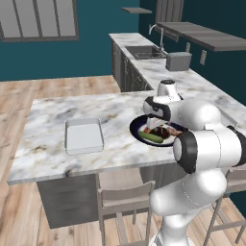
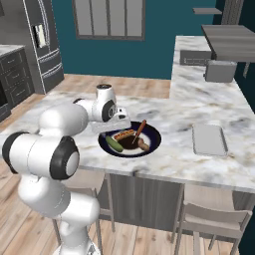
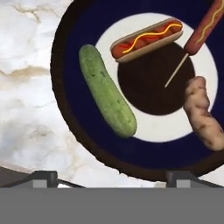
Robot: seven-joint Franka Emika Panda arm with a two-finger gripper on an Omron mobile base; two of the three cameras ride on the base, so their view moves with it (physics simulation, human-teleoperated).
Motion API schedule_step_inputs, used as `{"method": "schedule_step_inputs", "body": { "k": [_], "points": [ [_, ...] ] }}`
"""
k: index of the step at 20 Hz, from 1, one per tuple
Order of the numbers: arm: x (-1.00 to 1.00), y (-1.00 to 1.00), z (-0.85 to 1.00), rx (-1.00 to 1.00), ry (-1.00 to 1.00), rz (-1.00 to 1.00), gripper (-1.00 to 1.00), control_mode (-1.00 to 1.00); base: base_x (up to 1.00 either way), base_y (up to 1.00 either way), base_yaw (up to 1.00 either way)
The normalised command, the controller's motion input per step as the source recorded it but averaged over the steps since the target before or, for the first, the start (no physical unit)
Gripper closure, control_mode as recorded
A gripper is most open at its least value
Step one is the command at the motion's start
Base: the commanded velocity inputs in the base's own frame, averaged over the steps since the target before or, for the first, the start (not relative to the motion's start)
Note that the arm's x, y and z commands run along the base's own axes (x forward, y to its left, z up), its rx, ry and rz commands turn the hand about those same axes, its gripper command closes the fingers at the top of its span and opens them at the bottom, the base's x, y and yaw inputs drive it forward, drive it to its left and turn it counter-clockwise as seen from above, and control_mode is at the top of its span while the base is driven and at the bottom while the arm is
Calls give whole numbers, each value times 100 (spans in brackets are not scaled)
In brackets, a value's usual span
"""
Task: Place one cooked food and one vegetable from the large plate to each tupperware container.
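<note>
Left base view: large plate [image 1: 140,124] sitting on the marble island [image 1: 53,120], tucked under the arm, tupperware container [image 1: 84,135] lying well apart at 9 o'clock, long sides running toward 12.

Right base view: claw [image 2: 119,121] hanging over the plate's 10 o'clock rim, container off at 3 o'clock.

Hand view: fingertips [image 3: 43,177] standing wide apart, gripping nothing. Cucumber [image 3: 106,90] lying above them, running 11 to 5; hot dog [image 3: 146,39] and corn dog [image 3: 202,30] pointing toward 2; ginger-like root [image 3: 203,114] at 3.
</note>
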Motion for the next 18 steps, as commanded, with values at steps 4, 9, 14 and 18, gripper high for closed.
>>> {"method": "schedule_step_inputs", "body": {
  "k": [4,9,14,18],
  "points": [
    [6,-6,-34,0,-2,0,-100,-100,0,0,0],
    [36,-2,-52,0,1,2,-100,-100,0,0,0],
    [46,0,-30,0,7,4,-100,-100,0,0,0],
    [34,0,-27,0,7,8,-100,-100,0,0,0]
  ]
}}
